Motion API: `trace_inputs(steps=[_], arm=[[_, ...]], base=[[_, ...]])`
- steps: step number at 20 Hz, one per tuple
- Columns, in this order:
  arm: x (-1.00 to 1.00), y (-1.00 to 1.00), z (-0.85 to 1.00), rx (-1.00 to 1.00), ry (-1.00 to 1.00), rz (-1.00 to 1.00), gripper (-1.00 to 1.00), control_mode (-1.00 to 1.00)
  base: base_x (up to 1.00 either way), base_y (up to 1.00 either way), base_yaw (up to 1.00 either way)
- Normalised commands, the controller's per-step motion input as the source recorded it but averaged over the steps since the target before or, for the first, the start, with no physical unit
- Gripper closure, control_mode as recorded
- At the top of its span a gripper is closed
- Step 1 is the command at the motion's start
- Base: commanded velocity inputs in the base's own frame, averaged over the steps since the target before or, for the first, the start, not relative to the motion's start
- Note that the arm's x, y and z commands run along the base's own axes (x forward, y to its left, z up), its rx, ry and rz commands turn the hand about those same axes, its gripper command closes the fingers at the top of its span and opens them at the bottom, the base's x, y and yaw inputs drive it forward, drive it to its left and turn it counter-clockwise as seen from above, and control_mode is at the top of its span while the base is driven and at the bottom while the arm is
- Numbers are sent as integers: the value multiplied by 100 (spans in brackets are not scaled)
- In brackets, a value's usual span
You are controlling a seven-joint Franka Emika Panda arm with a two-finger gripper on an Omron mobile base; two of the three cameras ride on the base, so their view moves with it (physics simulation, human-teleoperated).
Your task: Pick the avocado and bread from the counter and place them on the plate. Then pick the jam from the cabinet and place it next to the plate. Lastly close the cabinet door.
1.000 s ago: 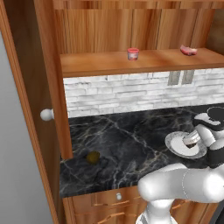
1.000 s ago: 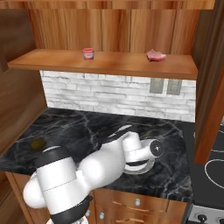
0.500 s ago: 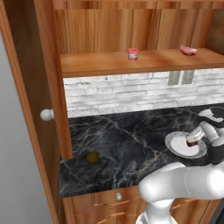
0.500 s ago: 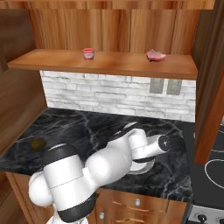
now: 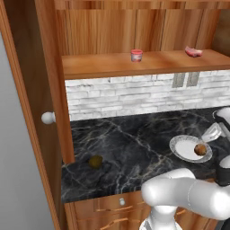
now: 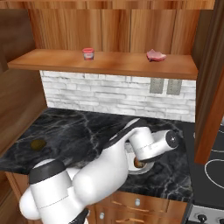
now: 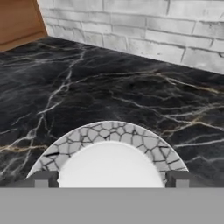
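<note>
Left base view has the bread sitting on the plate at the bench's right, avocado well apart near the left edge, jam up in the cabinet, tool spread wide, released.

Kitchen, black marble counter, white brick backsplash, wooden wall cabinet, stove edge
</note>
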Motion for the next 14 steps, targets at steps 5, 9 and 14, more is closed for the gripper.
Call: trace_inputs(steps=[5,9,14], arm=[[4,24,8,0,0,0,-100,-100],[1,49,-1,0,4,-1,-100,-100],[0,52,0,0,8,-6,-100,-100]], base=[[0,0,0],[0,0,0],[0,0,0]])
